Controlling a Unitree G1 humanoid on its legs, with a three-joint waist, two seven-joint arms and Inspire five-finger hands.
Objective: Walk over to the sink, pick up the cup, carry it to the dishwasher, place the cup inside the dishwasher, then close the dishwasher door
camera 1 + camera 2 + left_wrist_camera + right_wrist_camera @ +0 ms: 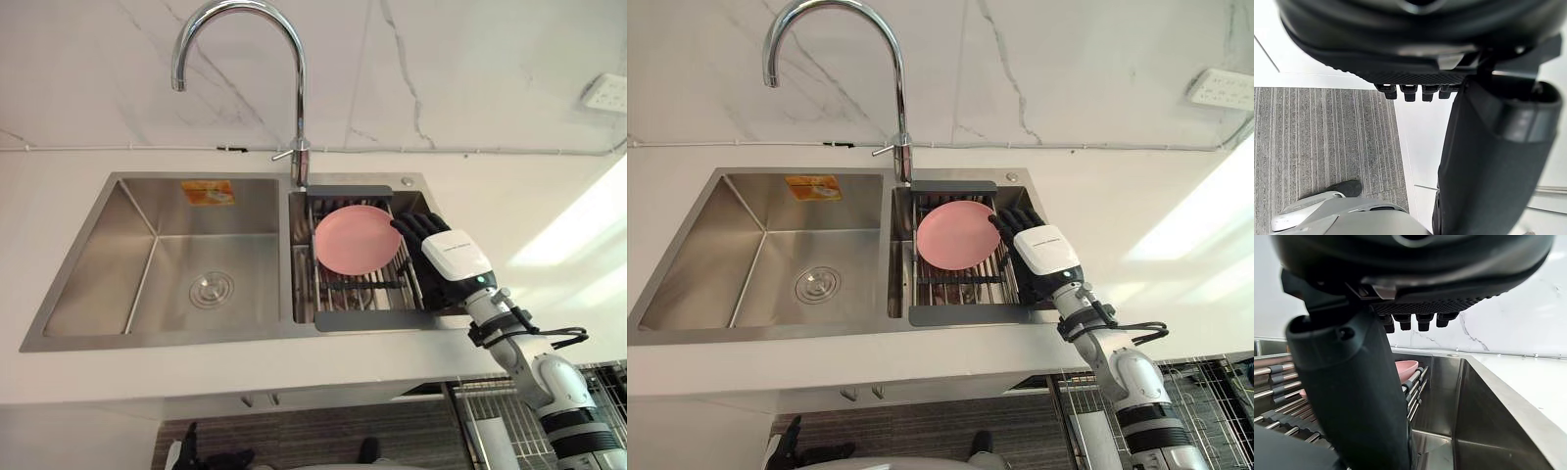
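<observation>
Cup: whereabouts cannot be told. Right hand (453, 257): over the right basin of the sink (196, 336), by its right edge, fingers straight and spread, empty, tips just beside a pink plate (353, 240) in the dish rack (367, 320). Left hand (1400, 39): fingers relaxed, empty, above the carpeted floor (1317, 132).

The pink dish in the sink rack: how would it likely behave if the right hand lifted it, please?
The pink dish looks thin and rigid, so it is probably stiff and light. Its smooth surface may slip against the right hand. Resting on the bars of the rack, it could slide or rock if pushed.
</observation>
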